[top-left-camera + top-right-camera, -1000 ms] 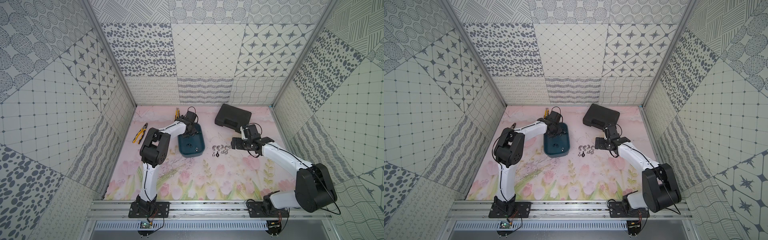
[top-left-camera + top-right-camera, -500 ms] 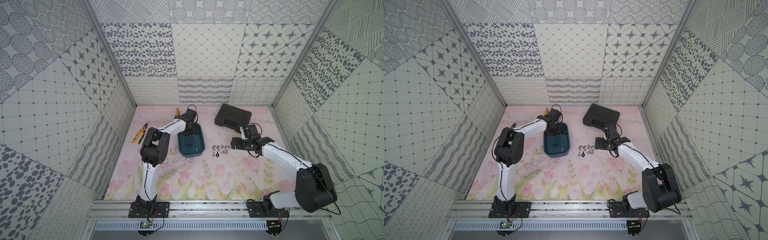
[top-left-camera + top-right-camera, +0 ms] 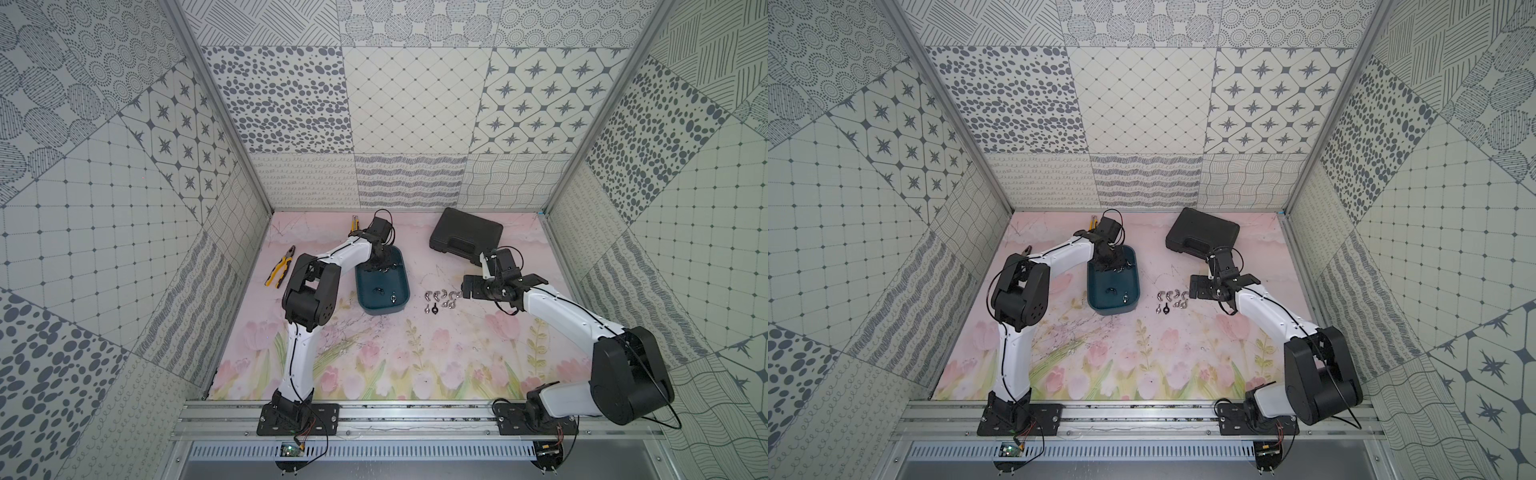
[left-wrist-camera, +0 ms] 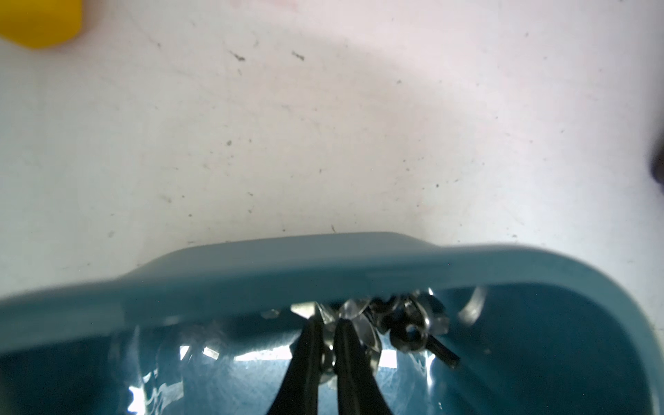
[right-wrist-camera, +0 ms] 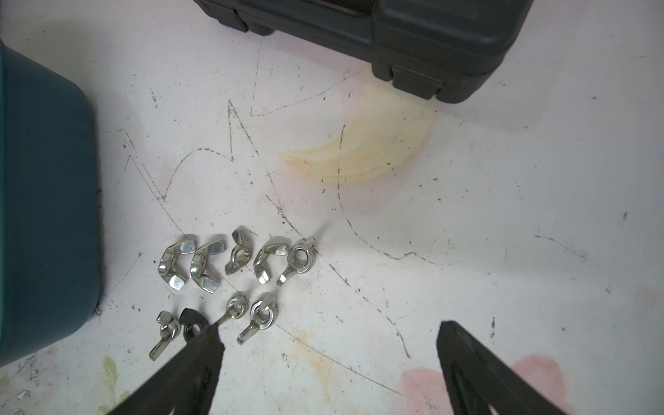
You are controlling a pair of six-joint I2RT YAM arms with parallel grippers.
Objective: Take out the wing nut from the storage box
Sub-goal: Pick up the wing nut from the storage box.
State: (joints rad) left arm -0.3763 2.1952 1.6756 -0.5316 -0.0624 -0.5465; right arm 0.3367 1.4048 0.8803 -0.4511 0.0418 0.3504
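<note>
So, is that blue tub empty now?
No: wing nuts lie on the floor of the storage box, and the left gripper is pinching one there.

Clearance around the storage box (image 3: pixel 365 298).
The left gripper (image 4: pixel 328 321), pinching a wing nut (image 4: pixel 325 346) at the far wall, blocks that end; the near half is open above. Rightward lie loose wing nuts (image 3: pixel 441 300), then the spread right gripper (image 5: pixel 327 327); the mat (image 3: pixel 415 353) in front is free.
</note>
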